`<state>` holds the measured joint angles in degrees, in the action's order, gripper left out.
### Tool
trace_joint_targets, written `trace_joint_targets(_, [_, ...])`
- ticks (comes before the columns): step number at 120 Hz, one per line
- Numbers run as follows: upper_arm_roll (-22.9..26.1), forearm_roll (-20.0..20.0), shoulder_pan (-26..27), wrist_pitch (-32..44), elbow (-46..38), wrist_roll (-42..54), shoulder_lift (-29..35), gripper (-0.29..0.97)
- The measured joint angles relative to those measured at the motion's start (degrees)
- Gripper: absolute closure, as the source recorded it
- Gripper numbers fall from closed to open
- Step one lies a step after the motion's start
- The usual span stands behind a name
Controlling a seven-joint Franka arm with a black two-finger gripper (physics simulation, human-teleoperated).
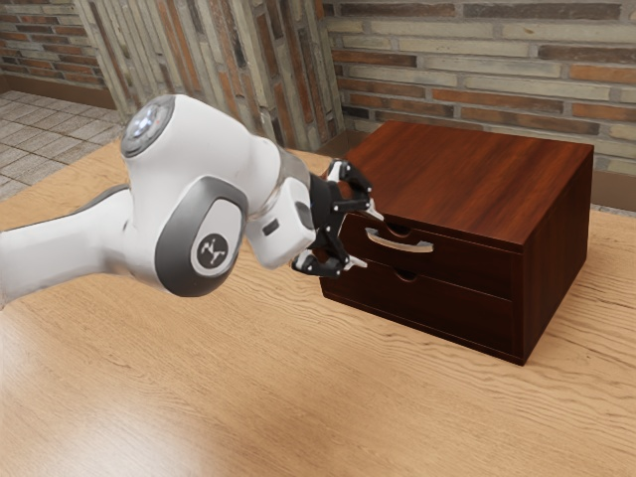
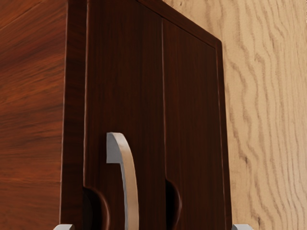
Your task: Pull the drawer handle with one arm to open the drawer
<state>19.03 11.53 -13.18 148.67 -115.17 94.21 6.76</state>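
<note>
Tool [image 1: 360,237] open, just short of handle [image 1: 397,241]; gripping near the handle's end may slip, leaving drawer [image 1: 447,260] shut.

Handle [image 2: 130,191] partly beyond wrist view's edge

Arm [image 1: 189,238] stretched horiz., pincer [image 1: 364,237] w/ fingers spread wide.

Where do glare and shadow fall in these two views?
Exterior view: pale glare washes the table below the arm; the cabinet top shines softly, its front darker. Wrist view: the handle reads bright against the dark drawer front, the recess behind it near black.
</note>
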Motion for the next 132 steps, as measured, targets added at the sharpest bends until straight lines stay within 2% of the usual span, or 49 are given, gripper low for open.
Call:
trace_joint_targets(42, [1.07, -4.23, 0.20, 6.32, -0.60, 1.30, -2.93, 0.37])
trace_joint_targets(76, [1.26, -2.80, 1.92, 8.13, -0.26, 2.00, -5.06, 0.44])
trace_joint_targets(132, [0.83, -2.16, 1.60, 8.63, 1.76, 2.63, -7.71, 0.45])
